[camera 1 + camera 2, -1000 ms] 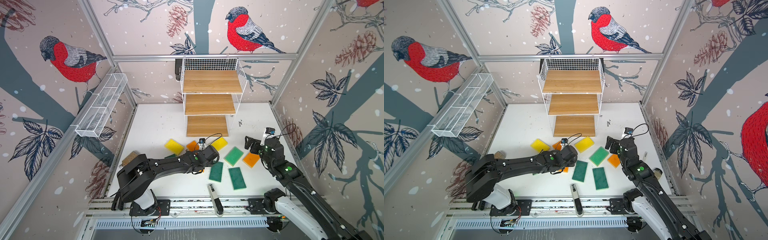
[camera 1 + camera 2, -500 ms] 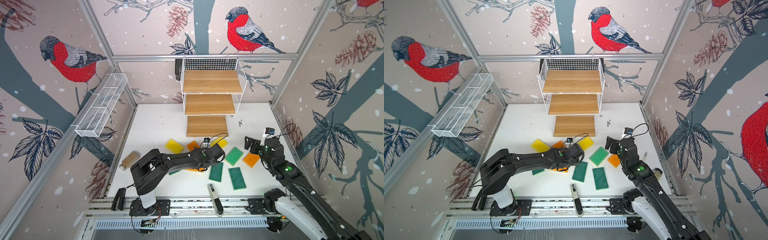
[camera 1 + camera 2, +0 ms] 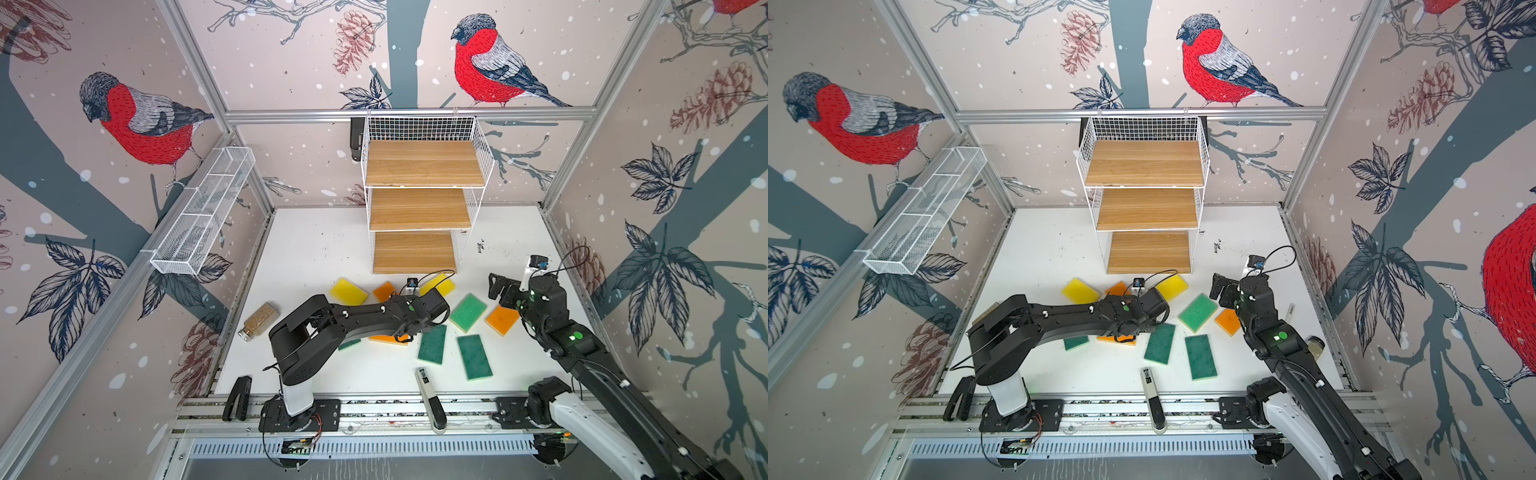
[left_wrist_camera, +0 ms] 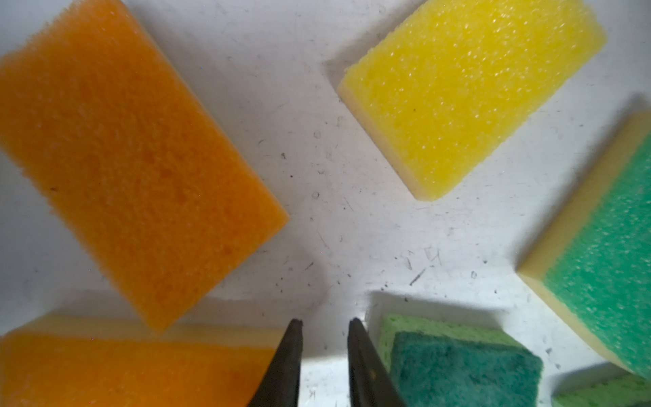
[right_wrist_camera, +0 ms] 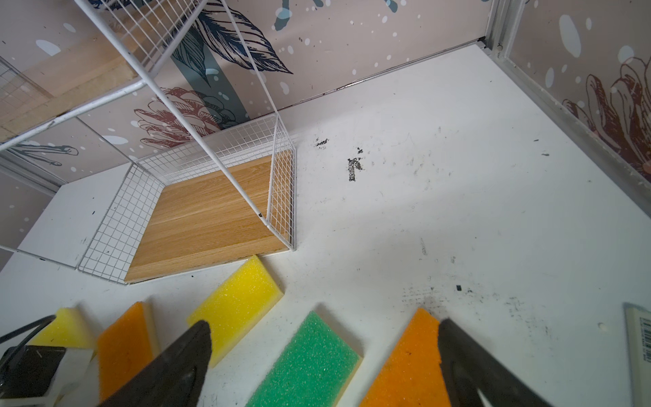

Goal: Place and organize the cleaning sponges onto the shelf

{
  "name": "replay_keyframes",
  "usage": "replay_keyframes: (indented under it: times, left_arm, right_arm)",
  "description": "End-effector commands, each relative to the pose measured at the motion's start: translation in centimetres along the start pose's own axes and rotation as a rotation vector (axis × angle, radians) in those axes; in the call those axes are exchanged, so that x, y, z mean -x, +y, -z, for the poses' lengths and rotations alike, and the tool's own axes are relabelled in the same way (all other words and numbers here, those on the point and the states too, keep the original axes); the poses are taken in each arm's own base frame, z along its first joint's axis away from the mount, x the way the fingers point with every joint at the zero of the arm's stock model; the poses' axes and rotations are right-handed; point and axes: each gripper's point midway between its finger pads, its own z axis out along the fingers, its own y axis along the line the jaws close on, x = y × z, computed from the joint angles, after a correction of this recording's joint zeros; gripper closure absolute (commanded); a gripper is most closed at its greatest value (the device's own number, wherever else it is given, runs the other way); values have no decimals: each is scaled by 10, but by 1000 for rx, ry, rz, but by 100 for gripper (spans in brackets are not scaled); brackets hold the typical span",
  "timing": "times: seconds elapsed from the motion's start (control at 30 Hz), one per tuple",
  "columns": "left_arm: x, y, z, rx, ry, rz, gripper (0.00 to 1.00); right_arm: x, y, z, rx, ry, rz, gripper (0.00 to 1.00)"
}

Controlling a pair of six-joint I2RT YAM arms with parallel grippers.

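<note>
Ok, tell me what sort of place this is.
Most likely a robot test cell, not a home: a metal frame with bird-print wall panels boxes in a white table, the left arm and right arm are bolted to a rail at its front, and sponges lie before a shelf.

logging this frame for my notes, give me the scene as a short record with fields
shelf: three wooden boards, all bare
sponges: nine, all lying on the table in front of the shelf
left claw: over bare table between sponges, jaws a narrow gap apart, empty
right claw: wide open, empty, near the rightmost orange sponge
other: handheld device at front edge, jar at left
</note>
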Motion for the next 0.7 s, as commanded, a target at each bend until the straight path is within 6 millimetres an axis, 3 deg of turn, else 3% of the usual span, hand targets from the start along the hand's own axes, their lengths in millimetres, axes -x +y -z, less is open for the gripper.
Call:
replay_keyframes:
  times: [0.0, 0.67]
  left_arm:
    - [-9, 10, -2, 32, 34, -4, 75]
    - [-32, 30, 12, 49, 76, 6, 78]
  right_arm:
    - [1, 2, 0, 11, -6, 3, 0]
    - [-8, 0, -4, 9, 14, -14, 0]
